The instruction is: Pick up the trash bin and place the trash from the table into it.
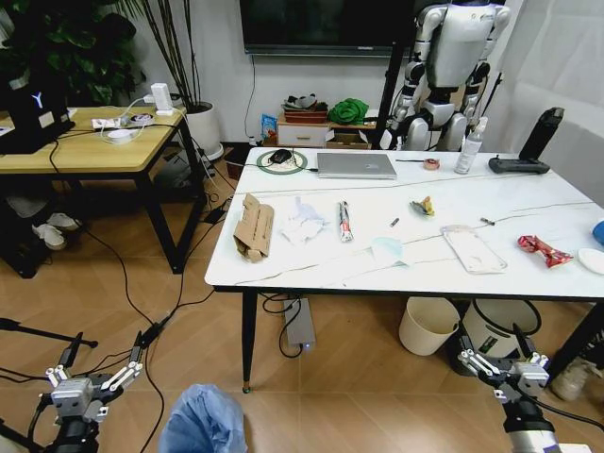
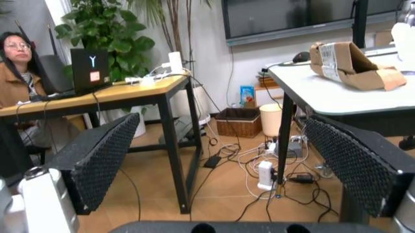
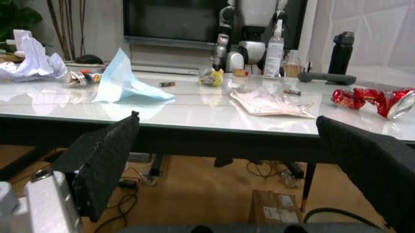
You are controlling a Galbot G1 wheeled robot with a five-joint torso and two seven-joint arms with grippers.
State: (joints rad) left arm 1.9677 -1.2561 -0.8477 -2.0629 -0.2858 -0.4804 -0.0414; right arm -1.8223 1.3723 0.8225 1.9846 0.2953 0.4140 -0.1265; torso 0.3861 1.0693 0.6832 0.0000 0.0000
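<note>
Trash bin (image 1: 202, 421) was cut off by head view's bottom edge, only the blue bag top visible. Blue paper cup (image 1: 598, 232) and white lid (image 1: 593, 260) clipped at right edge. Small item near the face mask (image 1: 388, 249) too small to identify.

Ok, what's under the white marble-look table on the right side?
Under the white marble-look table: a plain cream round bin and a black-rimmed white bin on the wooden floor. Their upper rims show below the tabletop's edge, but their contents are hard to make out.
</note>
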